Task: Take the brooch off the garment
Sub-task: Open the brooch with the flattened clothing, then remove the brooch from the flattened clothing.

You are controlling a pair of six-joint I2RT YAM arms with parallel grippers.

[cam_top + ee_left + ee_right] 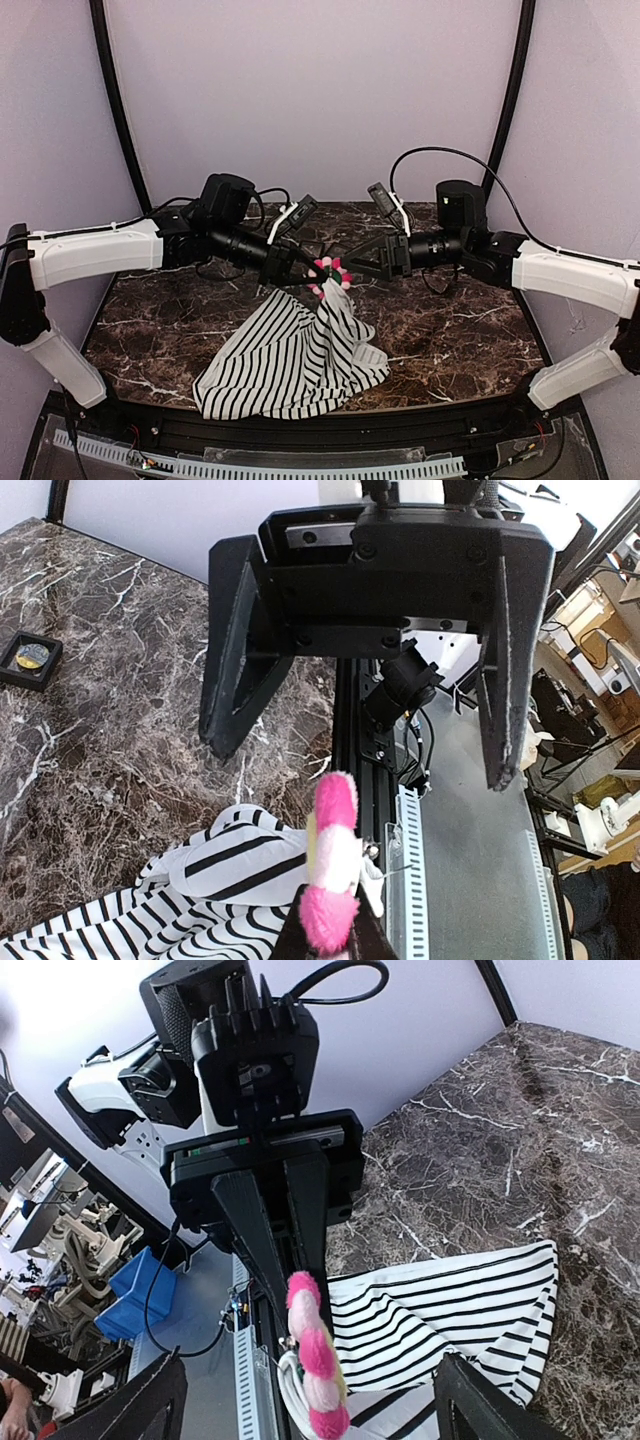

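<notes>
L gripper (306, 268) pinches brooch (331, 270) edge, garment (290, 360) hanging below; R gripper (352, 268) gapes open just ahead. Prob. pull-off step: R needs firm bite beside it, then pull apart.

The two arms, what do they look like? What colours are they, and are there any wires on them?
The left arm and the right arm look alike: both have smooth white shells, with black joints and black wrist sections. Thin black cables loop loosely above the wrists. The fingers are flat black blades that taper toward the tip, fixed to a black block with visible screws.
</notes>
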